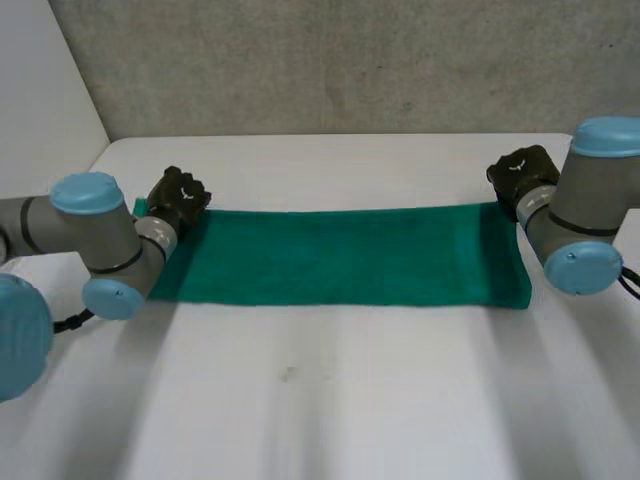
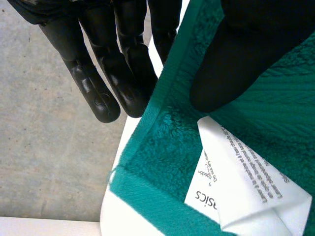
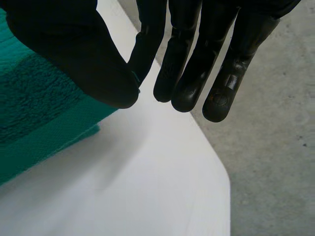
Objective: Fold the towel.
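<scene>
Green towel [image 1: 350,255] spread flat on the white table [image 1: 330,400], 1 hand at each of its 2 far corners.
The left hand [image 2: 113,73] is nearly closed, fingers straight just past the hem, thumb over the cloth beside a white label [image 2: 246,182]; the right hand [image 3: 74,54] has its thumb closed against the nearest finger, a sliver of green hem pinched between them.

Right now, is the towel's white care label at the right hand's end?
No, the white care label lies on the towel beside the left hand.
</scene>
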Tool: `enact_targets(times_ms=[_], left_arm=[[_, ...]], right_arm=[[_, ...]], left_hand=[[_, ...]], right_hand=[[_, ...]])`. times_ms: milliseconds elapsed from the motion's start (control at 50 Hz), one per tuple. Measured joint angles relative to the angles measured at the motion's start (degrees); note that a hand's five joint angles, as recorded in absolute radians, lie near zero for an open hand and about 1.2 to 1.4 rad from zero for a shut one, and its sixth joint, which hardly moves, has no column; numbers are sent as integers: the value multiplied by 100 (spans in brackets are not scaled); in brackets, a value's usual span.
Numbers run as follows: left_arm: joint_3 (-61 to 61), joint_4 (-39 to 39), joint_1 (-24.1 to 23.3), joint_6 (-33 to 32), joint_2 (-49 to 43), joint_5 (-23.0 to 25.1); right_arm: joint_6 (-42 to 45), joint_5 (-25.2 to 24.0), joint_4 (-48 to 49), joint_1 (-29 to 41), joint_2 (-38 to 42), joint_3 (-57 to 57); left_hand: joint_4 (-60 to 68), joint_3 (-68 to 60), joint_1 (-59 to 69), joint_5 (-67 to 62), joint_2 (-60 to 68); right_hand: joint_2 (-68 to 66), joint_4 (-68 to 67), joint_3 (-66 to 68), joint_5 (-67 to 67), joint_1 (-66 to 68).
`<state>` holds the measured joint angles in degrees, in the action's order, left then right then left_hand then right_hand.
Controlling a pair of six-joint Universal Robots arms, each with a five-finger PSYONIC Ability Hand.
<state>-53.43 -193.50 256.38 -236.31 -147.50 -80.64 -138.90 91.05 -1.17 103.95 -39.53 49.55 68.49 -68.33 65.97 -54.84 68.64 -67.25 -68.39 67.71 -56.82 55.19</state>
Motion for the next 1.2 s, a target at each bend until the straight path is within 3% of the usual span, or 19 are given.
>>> enact_targets(times_ms=[200, 220, 240, 260, 280, 340, 420, 500, 580, 700, 820, 1040, 1200], left_arm=[[454, -342, 12, 18, -462, 1], [339, -520, -1, 30, -466, 39], [300, -561, -8, 34, -455, 55], [233, -621, -21, 41, -428, 83], [72, -762, -60, 56, -347, 162], [-178, -986, -127, 75, -181, 281], [-661, -1416, -248, 107, 250, 447], [-1120, -1690, -311, 143, 752, 505], [-1759, -1807, -319, 247, 1411, 498], [-2778, -1801, -263, 560, 2243, 474], [-3656, -1780, -224, 1058, 2822, 464], [-4586, -1730, -239, 2428, 3407, 411], [-4683, -1730, -223, 2662, 3478, 232]], right_arm=[[9, 142, 255, 56, 761, -770], [11, 196, 269, 82, 923, -915], [10, 221, 265, 97, 968, -950], [7, 243, 265, 109, 994, -969], [-4, 306, 255, 143, 1039, -998], [-49, 397, 236, 180, 1060, -993], [-293, 511, 175, 212, 879, -821], [-739, 484, 94, 182, 183, -284], [-1147, 130, 18, 142, -854, 683], [-1277, -521, -205, 53, -1600, 1745], [-1293, -860, -515, -182, -1767, 2398], [-1322, -961, -421, -463, -1428, 2783], [-1402, -996, -79, -733, -1065, 2696]], left_hand=[[0, 0, 0, 0, 0], [-1273, 1250, -1159, 927, -1350], [-1413, 1382, -1331, 1059, -1504], [-1413, 1382, -1331, 1059, -1504], [-3870, 3778, -4128, 3519, -3965], [-5279, 5185, -5330, 4924, -5291], [-5639, 5576, -5418, 5229, -5656], [-5639, 5576, -5418, 5229, -5661], [-5639, 5576, -5418, 5229, -5661], [-5639, 5576, -5418, 5230, -5661], [-5639, 5576, -5418, 5228, -5661], [-5639, 5576, -5418, 5229, -5661], [-5639, 5576, -5418, 5230, -5661]], right_hand=[[0, 0, 0, 0, 0], [1050, 967, -1058, 873, -780], [2750, 2751, -2730, 2602, -2351], [3633, 3525, -3507, 3383, -3067], [4961, 4959, -4979, 4790, -4076], [5407, 5500, -5502, 5301, -4364], [5461, 5536, -5571, 5335, -4371], [5461, 5536, -5571, 5345, -4371], [5461, 5536, -5570, 5345, -4371], [5460, 5536, -5571, 5345, -4371], [5377, 5472, -5403, 5275, -4317], [4232, 4280, -4212, 4210, -3320], [1781, 1924, -1848, 1922, -1228]])
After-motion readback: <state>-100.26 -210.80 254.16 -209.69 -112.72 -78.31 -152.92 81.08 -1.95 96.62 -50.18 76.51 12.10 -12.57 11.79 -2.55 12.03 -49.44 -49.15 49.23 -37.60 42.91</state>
